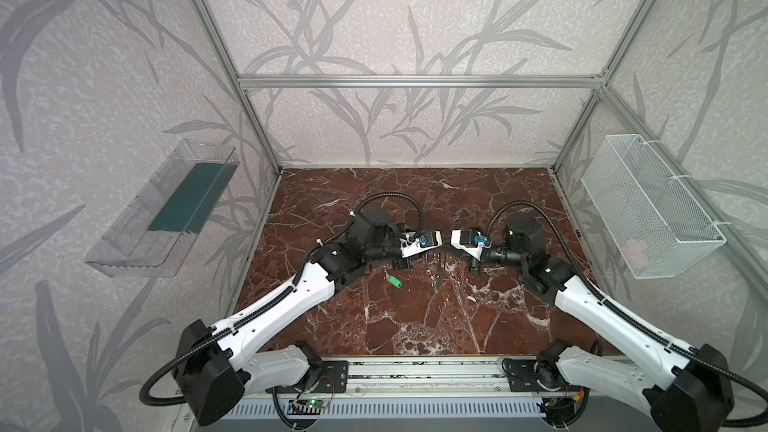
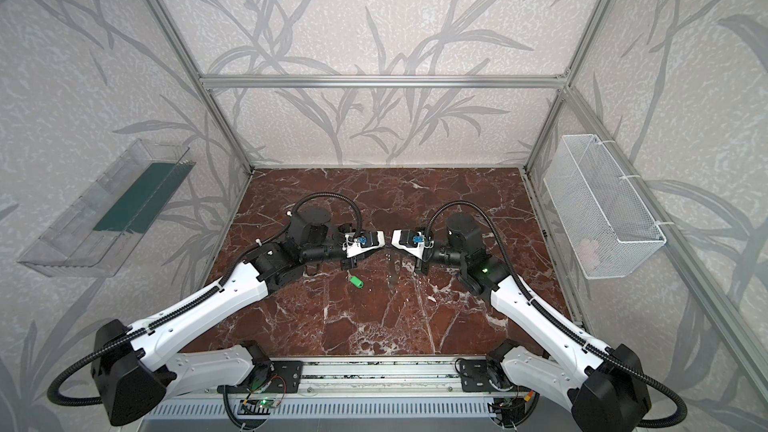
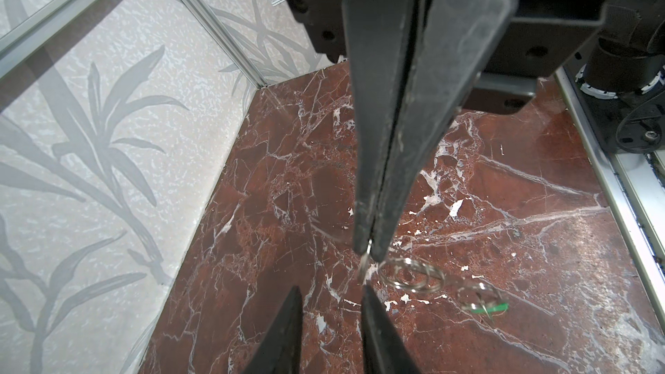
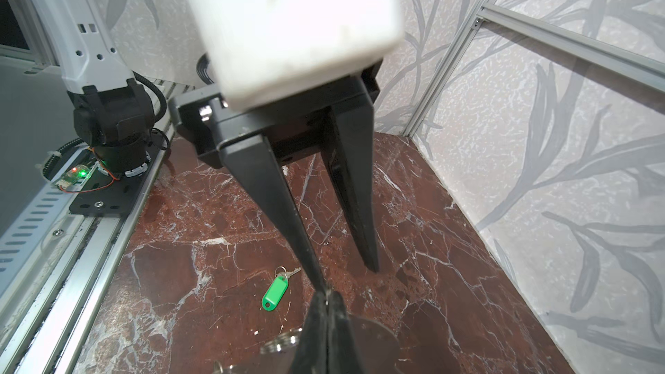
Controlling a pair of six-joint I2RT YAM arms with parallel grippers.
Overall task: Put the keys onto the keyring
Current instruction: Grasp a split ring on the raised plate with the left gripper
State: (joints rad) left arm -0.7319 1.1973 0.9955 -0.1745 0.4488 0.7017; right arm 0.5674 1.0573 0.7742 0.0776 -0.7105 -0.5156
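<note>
Right tool (image 4: 325, 304) pinching keyring (image 3: 414, 275), green key (image 4: 275, 293) clear beside

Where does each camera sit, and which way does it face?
Top views: high over the front edge, looking down on the marble table; left arm and right arm show almost whole; both share the green key tag.
Left wrist: on the left arm, looking along its open left gripper at the right gripper, shut on a metal ring.
Right wrist: on the right arm, looking past its own fingers at the left gripper and the tag.
Both wrist views share the two grippers, tip to tip.
</note>
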